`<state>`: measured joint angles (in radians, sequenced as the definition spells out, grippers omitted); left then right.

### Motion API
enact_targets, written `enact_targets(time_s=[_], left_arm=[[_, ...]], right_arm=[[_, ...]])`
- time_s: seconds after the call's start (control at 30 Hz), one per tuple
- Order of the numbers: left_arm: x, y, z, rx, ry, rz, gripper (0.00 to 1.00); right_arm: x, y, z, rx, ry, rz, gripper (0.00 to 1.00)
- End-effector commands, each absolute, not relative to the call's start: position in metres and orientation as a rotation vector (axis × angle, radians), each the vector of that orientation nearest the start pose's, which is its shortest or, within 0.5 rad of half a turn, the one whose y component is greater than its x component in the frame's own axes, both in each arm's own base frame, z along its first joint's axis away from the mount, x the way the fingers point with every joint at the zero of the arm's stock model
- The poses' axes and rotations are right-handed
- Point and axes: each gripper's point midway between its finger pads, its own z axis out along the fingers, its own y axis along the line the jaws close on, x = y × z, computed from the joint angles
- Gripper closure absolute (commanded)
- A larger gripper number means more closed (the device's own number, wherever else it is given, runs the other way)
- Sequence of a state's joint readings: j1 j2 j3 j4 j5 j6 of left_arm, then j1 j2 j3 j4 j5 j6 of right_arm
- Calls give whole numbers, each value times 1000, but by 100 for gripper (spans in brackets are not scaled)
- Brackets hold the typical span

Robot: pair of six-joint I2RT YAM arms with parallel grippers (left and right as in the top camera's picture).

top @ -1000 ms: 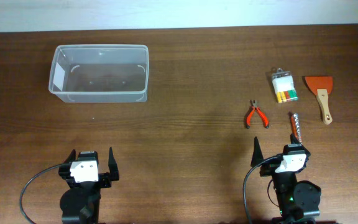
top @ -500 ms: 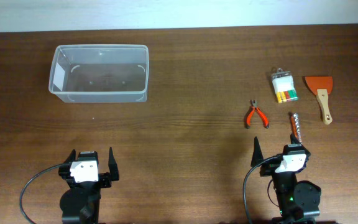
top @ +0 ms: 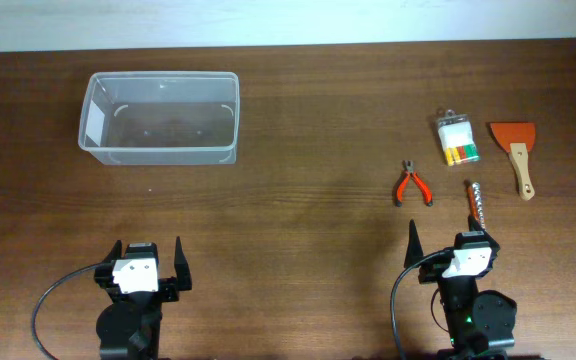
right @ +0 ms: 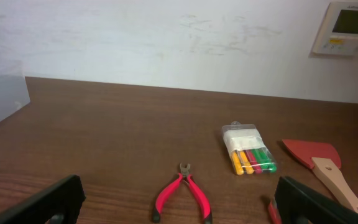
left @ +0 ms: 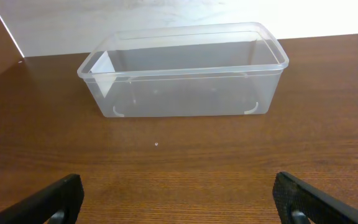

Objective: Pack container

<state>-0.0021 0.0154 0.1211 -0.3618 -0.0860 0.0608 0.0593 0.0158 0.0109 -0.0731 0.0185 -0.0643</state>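
Note:
The clear plastic container [top: 160,117] stands empty at the far left of the table; it also shows in the left wrist view [left: 185,71]. Red-handled pliers [top: 411,185] [right: 182,196], a clear pack of coloured bits [top: 457,139] [right: 248,149], a red-bladed scraper with a wooden handle [top: 516,152] [right: 322,165] and a drill bit [top: 475,203] lie at the right. My left gripper [top: 146,262] [left: 179,205] is open and empty near the front edge. My right gripper [top: 448,250] [right: 179,208] is open and empty, just in front of the pliers.
A white wall runs along the table's far edge. A wall thermostat [right: 348,28] shows at the upper right of the right wrist view. Black cables loop beside both arm bases.

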Motion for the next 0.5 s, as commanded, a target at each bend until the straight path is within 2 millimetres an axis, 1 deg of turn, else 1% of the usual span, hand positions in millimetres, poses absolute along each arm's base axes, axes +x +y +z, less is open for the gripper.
enact_targets(time_s=[0.0, 0.07, 0.1, 0.2, 0.23, 0.3, 0.37, 0.4, 0.47], left_arm=[[232, 18, 144, -5, 1806, 148, 1], [234, 17, 154, -2, 1761, 139, 1], [237, 9, 166, 26, 1714, 100, 1], [238, -22, 194, 147, 1592, -55, 1], [237, -26, 201, 136, 1567, -107, 1], [236, -27, 207, 75, 1556, -173, 1], [235, -27, 216, 64, 1540, -183, 1], [234, -25, 223, 58, 1531, -175, 1], [233, -17, 247, 22, 1528, -139, 1]], right_arm=[[246, 7, 155, -76, 1649, -46, 1], [246, 7, 155, -76, 1649, -46, 1], [246, 7, 155, -77, 1649, -46, 1], [246, 7, 155, -76, 1649, -46, 1], [246, 7, 155, -76, 1649, -46, 1], [246, 7, 155, -77, 1649, -46, 1], [246, 7, 155, -76, 1649, -46, 1], [246, 7, 155, -76, 1649, -46, 1], [246, 7, 155, -77, 1649, -46, 1]])
